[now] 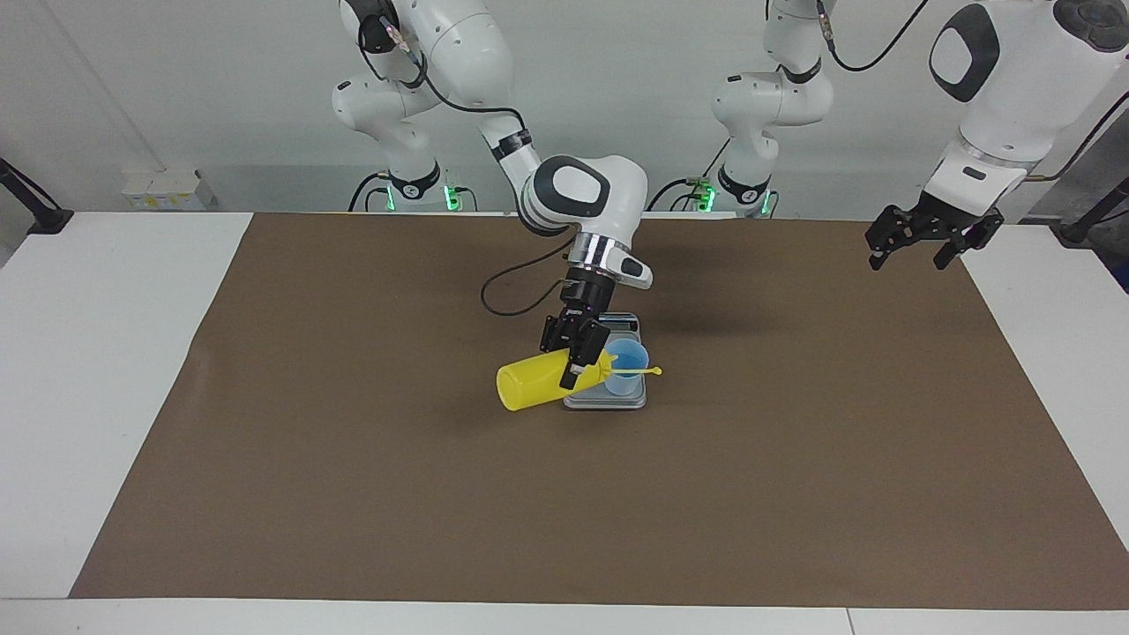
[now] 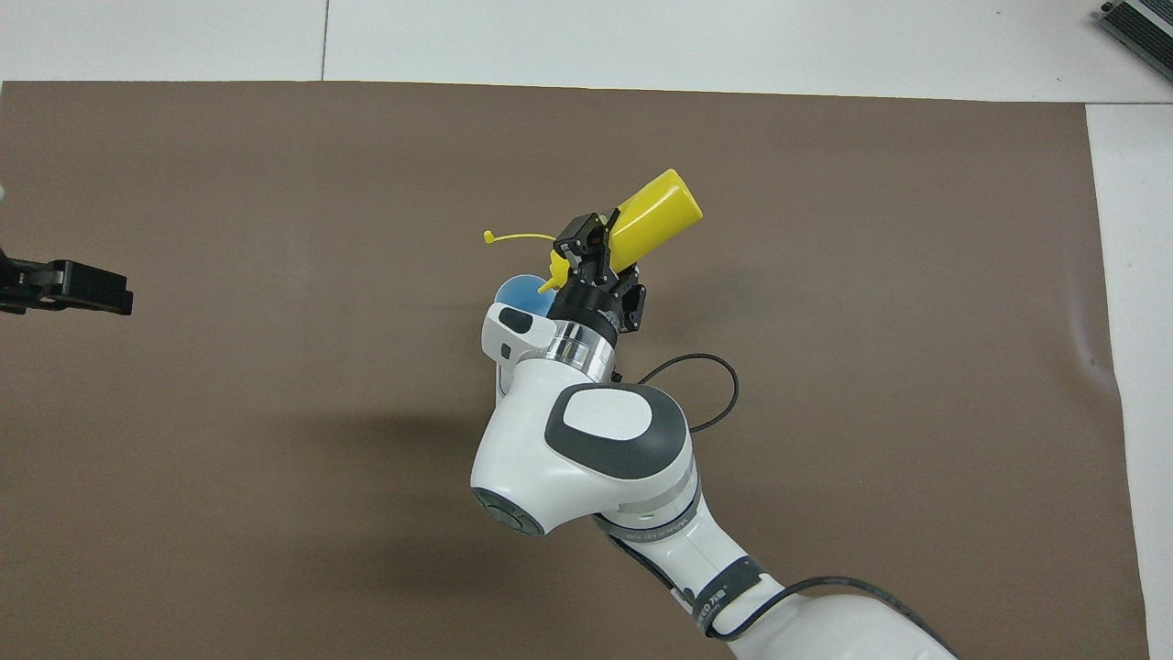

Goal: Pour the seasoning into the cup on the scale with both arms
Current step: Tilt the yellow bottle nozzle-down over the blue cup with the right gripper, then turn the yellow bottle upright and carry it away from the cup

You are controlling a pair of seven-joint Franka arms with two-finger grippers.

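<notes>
Seasoning, in its yellow squeeze bottle point(image 1: 532, 385), is lying tipped almost on its side in the air, its capped end angling down over the cup point(image 1: 627, 365) and its base pointing toward the right arm's end of the table. The right gripper point(image 1: 573, 360) is clamping the bottle near its neck, fingers pressed against the yellow body, with the right arm reaching down from above the scale point(image 1: 607, 399). The thin cap strap point(image 1: 639, 374) is sticking out sideways across the cup's rim. The light-blue cup is standing upright on the scale's grey plate, and the scale is sitting near the middle of the brown mat point(image 1: 353, 494). In the overhead view the bottle point(image 2: 652, 215) is showing just past the gripper point(image 2: 586, 247), with the cup point(image 2: 520, 293) partly hidden under the wrist. The left gripper point(image 1: 917, 247) is waiting with its fingers spread apart, hanging over the mat's edge at the left arm's end of the table, well apart from the scale.
</notes>
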